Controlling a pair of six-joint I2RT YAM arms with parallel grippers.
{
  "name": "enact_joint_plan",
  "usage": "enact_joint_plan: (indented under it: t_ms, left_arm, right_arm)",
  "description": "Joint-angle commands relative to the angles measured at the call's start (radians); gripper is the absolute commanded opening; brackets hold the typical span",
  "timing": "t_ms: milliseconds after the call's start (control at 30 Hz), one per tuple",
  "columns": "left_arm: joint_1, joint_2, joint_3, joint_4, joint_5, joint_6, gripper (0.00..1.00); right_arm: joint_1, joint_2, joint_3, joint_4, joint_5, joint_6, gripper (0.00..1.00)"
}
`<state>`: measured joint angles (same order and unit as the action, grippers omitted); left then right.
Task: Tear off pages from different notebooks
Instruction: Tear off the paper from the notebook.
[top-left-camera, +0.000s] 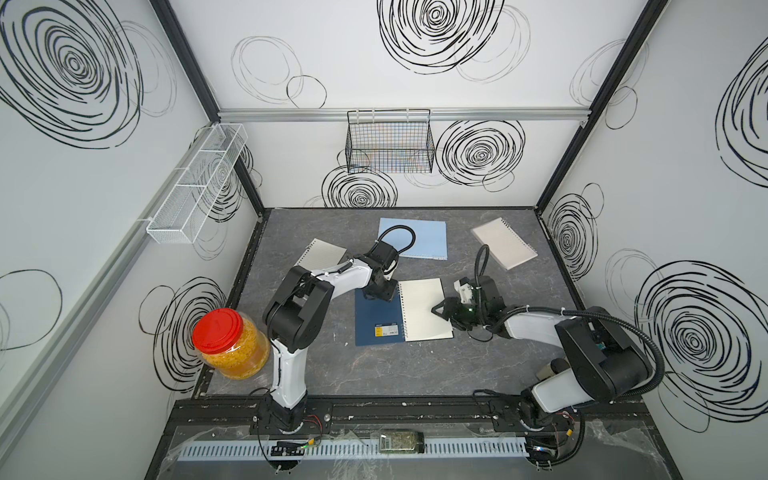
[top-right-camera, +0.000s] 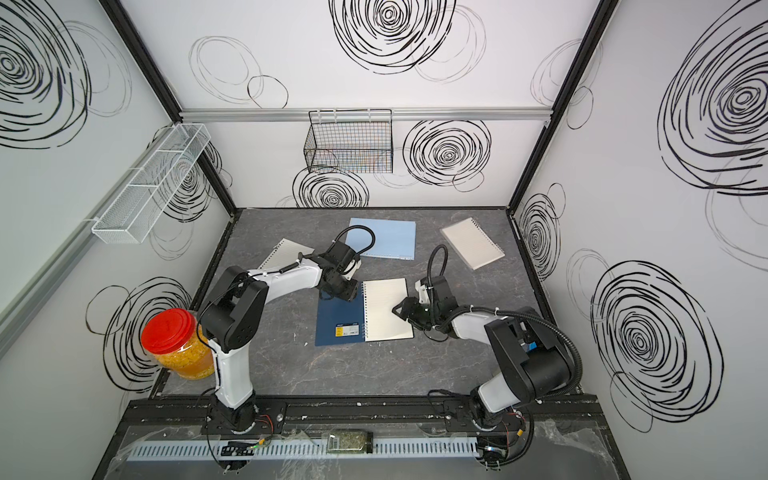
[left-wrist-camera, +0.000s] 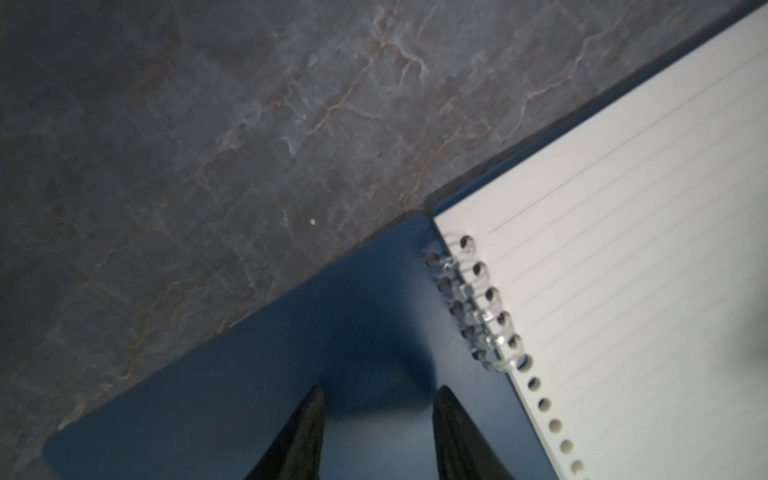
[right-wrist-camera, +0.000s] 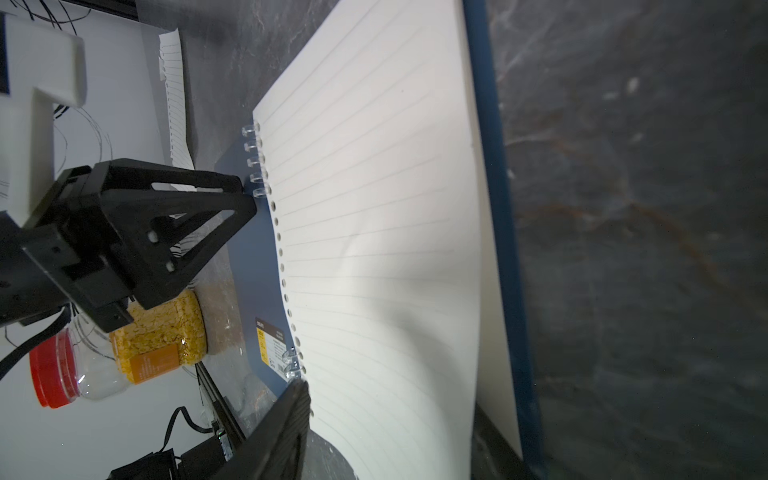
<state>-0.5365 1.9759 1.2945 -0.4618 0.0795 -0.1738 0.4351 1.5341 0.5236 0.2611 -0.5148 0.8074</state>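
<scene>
Navy card is what my left end effector (top-left-camera: 376, 293) bears down on: the flipped-open cover of the navy notebook (top-left-camera: 376, 328), which lies in the middle of the counter (top-left-camera: 415, 374). In the left wrist view its two fingers (left-wrist-camera: 316, 411) stand apart with nothing between them, tips down at the cover just beside the rings (left-wrist-camera: 469, 299). I read that as a hold-down, so the book does not slide when the sheet is pulled.

The top page (top-left-camera: 422, 307) lies on the open book. Clear rings pass through the holes at both ends of its edge, while the holes between hang free. It bows upward in the right wrist view.

My right end effector (top-left-camera: 438, 309) sits over the page's outer half. Only one finger (right-wrist-camera: 291, 411) shows, at the page's edge near the rings, but the fingers are apart, not clamped.

A loose sheet (top-left-camera: 322, 253) rests near the left wall, likely set there to keep the work area free. The light-blue notebook (top-left-camera: 413, 239) and the clear-covered notebook (top-left-camera: 503, 243) lie closed at the back.
</scene>
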Motion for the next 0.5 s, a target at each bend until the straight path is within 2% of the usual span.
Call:
enact_joint_plan:
  t_ms: [0,467]
  left_arm:
    - [-0.007,0.039,0.012,-0.018,-0.026,0.012,0.45]
    - [-0.014,0.077,0.015,-0.039,-0.034,0.034,0.43]
  right_arm:
    - [-0.019,0.031,0.044,0.035,-0.018,-0.023,0.56]
    - [-0.066,0.185,0.253,-0.054,-0.076,-0.157,0.55]
